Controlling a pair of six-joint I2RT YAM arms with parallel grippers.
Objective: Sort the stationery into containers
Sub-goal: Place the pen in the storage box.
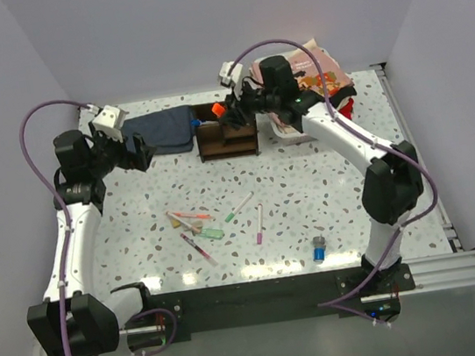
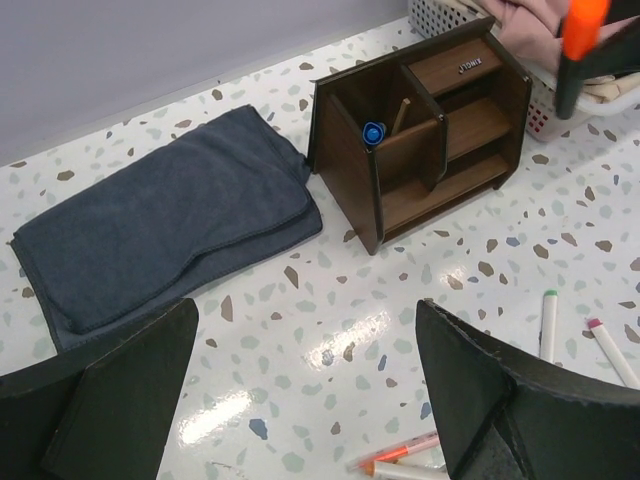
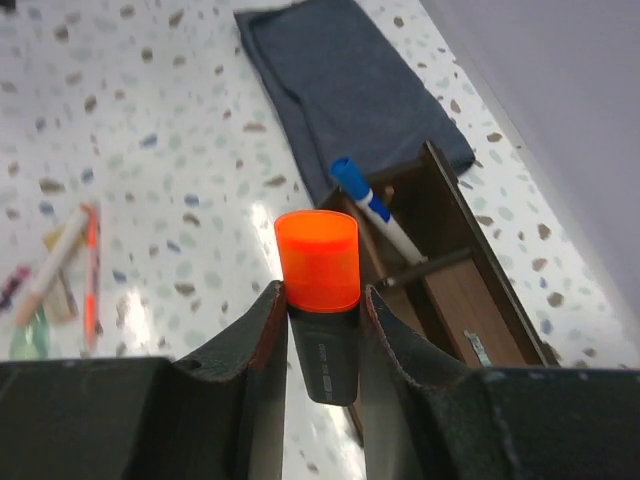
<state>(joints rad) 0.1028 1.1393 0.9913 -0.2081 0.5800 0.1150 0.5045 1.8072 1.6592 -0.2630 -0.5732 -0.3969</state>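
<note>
Orange-capped black marker [image 3: 317, 255]: gripped by the right gripper [image 3: 322, 297], above the wooden organiser [image 2: 345, 170].
Left gripper [image 2: 307, 320]: spread wide, holding nothing.
Loose pens [image 1: 195, 224]: on the table [image 1: 328, 192].

Robotics lab cell: plain walls [image 1: 198, 24] enclose a speckled table [image 1: 309, 185]; left arm [image 1: 71, 241], right arm [image 1: 347, 140] bolted on.

Some lettering, a small pale tag [image 2: 470, 66] on the wooden organiser [image 2: 350, 170], is too blurred to read.
</note>
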